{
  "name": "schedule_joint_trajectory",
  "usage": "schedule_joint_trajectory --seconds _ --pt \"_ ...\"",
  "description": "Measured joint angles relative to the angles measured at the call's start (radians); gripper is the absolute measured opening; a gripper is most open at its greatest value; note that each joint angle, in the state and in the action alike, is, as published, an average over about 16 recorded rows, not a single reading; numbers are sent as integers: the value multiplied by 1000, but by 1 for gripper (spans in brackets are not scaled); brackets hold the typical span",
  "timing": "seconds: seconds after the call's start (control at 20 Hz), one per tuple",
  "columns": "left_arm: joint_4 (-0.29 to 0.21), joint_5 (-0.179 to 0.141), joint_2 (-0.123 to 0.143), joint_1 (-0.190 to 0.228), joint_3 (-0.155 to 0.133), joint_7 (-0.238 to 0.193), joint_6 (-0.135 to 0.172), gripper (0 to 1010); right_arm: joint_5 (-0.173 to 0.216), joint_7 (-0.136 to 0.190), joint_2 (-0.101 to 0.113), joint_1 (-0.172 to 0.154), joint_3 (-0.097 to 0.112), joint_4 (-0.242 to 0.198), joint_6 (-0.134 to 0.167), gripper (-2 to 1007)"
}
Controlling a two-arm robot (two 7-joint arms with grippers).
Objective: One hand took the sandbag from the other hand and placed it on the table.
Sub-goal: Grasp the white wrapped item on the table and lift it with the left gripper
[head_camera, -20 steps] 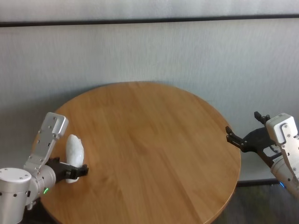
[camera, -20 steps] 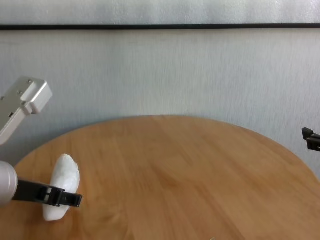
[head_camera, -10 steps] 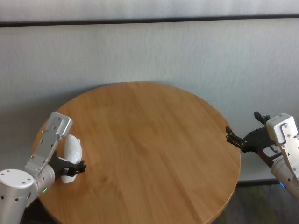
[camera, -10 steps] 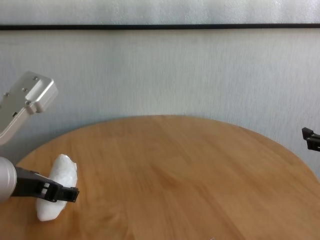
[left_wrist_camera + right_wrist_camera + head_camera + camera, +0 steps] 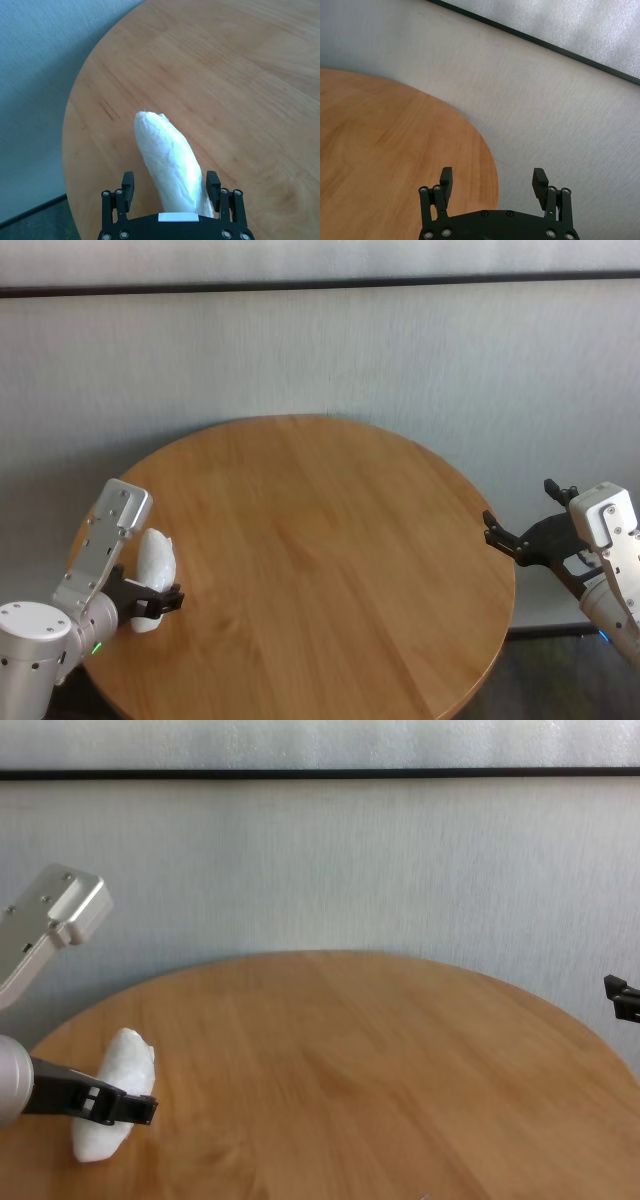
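The head view takes in most of the round desk point(image 5: 310, 560) with its smooth light-brown wood-grain top and both arms at once. The left claw point(image 5: 152, 602), black and two-fingered on a silver cylindrical wrist with a green light, sits at the desk's left edge. The right claw point(image 5: 530, 525), black on a silver-grey wrist, hangs off the desk's right side, well apart from everything.

The white, lumpy, elongated soft sandbag point(image 5: 150, 570) lies on the desk near its left rim, between the left claw's fingers.

The left wrist view shows what the head view cannot: the sandbag point(image 5: 170, 165) runs lengthwise out from the left claw point(image 5: 172, 187). One finger point(image 5: 213, 182) stands just beside the bag's flank, while the other finger point(image 5: 128, 182) stands apart from it with bare wood between. The claw is not grasping the bag.

The chest view, lower down, shows the sandbag point(image 5: 112, 1110) resting on the wood, with one black finger point(image 5: 120, 1105) crossing in front of its middle. The left forearm reaches in low from the left. Of the right claw it catches only a fingertip point(image 5: 622, 998) at the right edge.

The right wrist view shows the right claw point(image 5: 492, 187) released, its fingers spread wide over the desk's rim and the grey wall point(image 5: 545, 110).
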Motion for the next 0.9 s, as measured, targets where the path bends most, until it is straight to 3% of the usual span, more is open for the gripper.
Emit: schedule_joint_trajectory --seconds 0.9 --pt "-1 -14 -6 2 -9 3 11 540 0 0 0 0 0 0 0 1005"
